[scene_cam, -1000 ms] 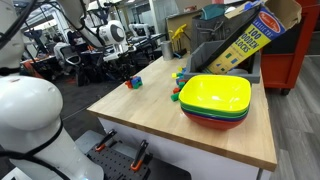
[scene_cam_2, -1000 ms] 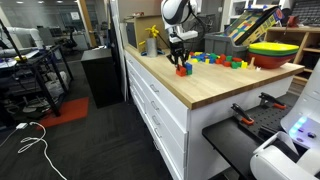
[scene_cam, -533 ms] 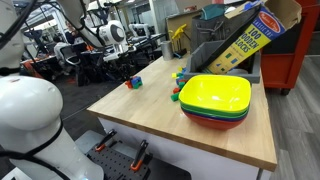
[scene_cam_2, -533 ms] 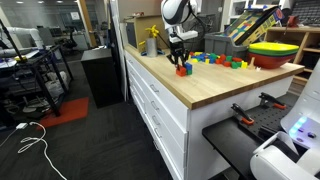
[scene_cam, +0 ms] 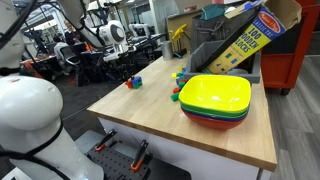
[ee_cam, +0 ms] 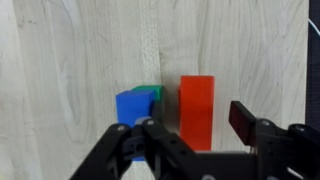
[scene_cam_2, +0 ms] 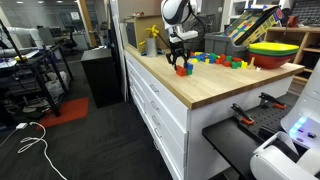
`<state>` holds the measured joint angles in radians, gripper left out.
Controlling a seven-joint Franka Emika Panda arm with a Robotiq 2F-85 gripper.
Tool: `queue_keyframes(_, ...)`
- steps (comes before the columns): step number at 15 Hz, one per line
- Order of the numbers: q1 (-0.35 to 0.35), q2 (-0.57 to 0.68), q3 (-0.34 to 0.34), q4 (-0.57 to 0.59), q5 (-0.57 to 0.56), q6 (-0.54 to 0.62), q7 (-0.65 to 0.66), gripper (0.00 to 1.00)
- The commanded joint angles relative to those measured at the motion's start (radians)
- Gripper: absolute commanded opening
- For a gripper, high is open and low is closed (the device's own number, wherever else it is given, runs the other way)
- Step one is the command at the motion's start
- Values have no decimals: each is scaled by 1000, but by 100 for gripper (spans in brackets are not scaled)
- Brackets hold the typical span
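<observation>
Red block (ee_cam: 197,108): long, rectangular, plain-faced, lying on its long side on the wooden table (ee_cam: 70,60). It is seen between the spread jaws, clear of both. Blue block (ee_cam: 130,105) and green block (ee_cam: 152,92) are set just beside it.

I am looking at my arm (scene_cam_2: 178,12), wearing smooth, rounded white shells with darker bands at the joints. My tool (ee_cam: 190,128) is showing matte black, angular linkage fingers (ee_cam: 242,122) with flat pads.
</observation>
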<state>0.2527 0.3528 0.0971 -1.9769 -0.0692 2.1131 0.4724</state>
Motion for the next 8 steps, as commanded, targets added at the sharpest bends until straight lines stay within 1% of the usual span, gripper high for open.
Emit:
queue_keyframes(1,-4,-26,-1,-13,-1,-24,-29,100)
queue_keyframes(8,-20,-71,18,-11,55,-20,-117,100)
